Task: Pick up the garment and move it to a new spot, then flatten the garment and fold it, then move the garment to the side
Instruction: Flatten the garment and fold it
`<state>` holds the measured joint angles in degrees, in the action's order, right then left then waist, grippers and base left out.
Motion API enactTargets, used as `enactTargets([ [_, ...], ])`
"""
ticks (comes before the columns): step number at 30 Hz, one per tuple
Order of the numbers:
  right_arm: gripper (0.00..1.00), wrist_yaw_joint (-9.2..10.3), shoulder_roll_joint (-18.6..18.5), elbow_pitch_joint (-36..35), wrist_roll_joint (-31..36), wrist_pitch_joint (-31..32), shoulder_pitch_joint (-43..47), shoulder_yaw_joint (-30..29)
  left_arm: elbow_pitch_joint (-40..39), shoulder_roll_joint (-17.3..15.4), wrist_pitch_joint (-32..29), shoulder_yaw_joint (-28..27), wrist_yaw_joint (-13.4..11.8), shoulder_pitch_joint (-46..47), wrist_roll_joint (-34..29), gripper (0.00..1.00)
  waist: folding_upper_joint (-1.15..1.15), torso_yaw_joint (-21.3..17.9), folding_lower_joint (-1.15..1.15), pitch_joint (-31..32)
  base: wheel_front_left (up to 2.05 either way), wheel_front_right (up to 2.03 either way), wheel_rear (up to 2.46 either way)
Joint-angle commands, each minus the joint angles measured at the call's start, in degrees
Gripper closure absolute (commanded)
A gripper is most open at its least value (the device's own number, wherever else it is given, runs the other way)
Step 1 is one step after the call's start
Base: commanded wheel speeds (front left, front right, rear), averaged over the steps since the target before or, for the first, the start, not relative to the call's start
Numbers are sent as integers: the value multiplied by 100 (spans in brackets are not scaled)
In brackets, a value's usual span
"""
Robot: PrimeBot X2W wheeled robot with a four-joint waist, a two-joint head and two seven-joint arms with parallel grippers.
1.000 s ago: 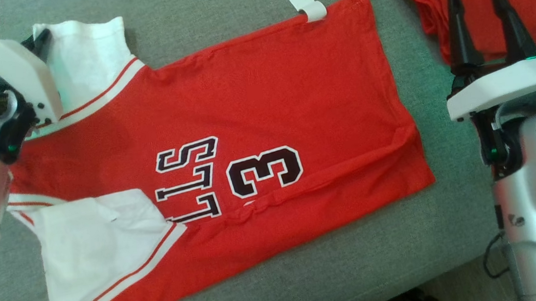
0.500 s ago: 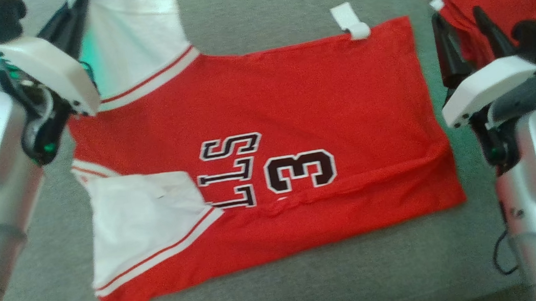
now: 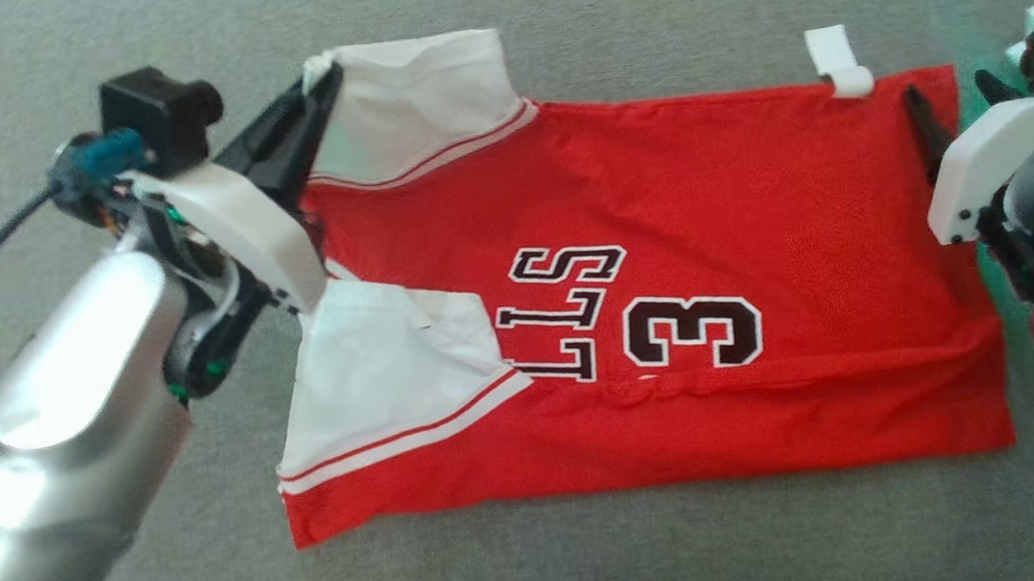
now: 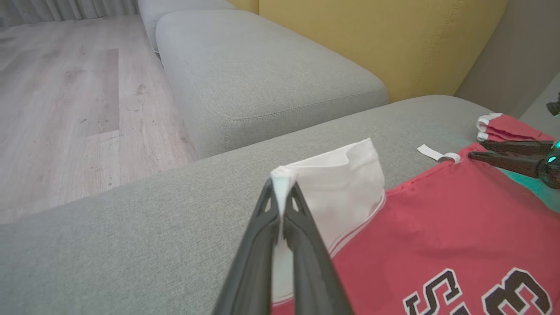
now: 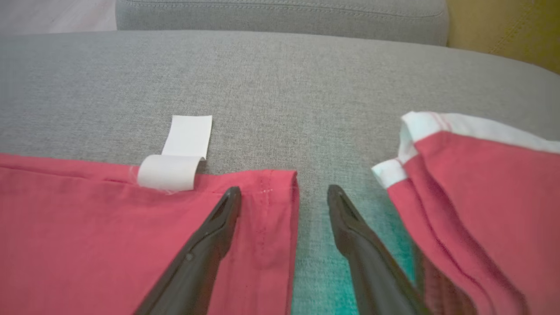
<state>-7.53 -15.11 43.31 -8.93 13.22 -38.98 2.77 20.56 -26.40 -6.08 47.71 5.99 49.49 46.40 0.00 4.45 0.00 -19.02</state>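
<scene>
Grey sofa cushion (image 3: 544,573) carries the red jersey (image 3: 717,205), spread flat — limp, light cloth that I judge will sag from one hold. My left jaws pinch its far white sleeve (image 4: 345,183); my right jaws stand apart astride the far hem corner (image 5: 280,183) — where I'd grip.

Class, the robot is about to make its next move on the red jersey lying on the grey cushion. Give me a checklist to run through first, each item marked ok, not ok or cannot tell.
1. Left gripper shut on the white sleeve: ok.
2. Right gripper open, straddling the hem corner of the jersey: ok.
3. Hem corner gripped: not ok, nothing held.
4. Right gripper touching the fabric: cannot tell.
5. Folded red garment apart from the jersey: ok, bare cushion between.
6. Jersey flat: not ok, near edge folded over.
</scene>
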Motion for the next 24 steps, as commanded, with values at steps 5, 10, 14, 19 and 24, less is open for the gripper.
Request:
enactTargets([
  [5, 0, 4, -99, 431, 69, -29, -407, 199, -433, -221, -98, -154, -100, 99, -38, 100, 0, 113, 0, -101, 0, 0, 0],
  [10, 33, 4, -83, 830, 4, -85, -621, 493, -486, -291, -128, -147, -155, 82, -53, 100, 0, 88, 0, -130, 0, 0, 0],
  [14, 100, 4, -85, 937, -168, -300, -853, 704, -372, -354, -76, -246, -249, 98, -22, 100, 0, 3, 0, -128, 0, 0, 0],
  [19, 100, 4, -86, 752, -762, -541, -1205, 998, -17, -408, 190, -503, -414, 307, -39, 100, 0, -160, 0, -165, 0, 0, 0],
  [24, 100, 4, -224, 432, -1351, -738, -1555, 1308, 404, -385, 462, -719, -443, 708, -73, 100, 0, -330, 0, -269, 0, 0, 0],
])
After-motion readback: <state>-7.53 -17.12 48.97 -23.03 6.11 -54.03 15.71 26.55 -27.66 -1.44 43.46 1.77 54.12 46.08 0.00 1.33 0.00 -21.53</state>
